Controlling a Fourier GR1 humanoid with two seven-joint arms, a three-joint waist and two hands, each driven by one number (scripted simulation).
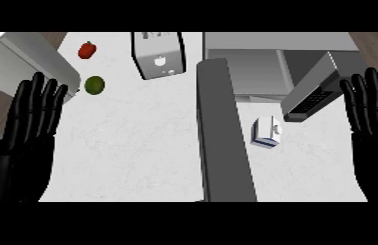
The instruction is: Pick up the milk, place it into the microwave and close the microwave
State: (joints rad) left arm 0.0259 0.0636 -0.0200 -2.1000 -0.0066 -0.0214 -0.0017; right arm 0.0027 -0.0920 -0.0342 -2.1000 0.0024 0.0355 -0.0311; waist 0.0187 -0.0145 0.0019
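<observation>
Both hands rest open at the edges; the milk stands on the counter.

From the left you see the black left hand (29, 114), fingers straight, then a red pepper (87, 50), a round green fruit (94, 85) and a silver toaster (157, 55), all left of the small white-and-blue milk carton (266, 132). Behind the carton stands the grey microwave (266, 64) with its door (314, 91) open; at the right is the black right hand (362, 109), fingers straight.

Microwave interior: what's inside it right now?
The microwave stands open, showing only bare grey walls and floor. The milk sits outside on the counter. The open door swings out on the left.
</observation>
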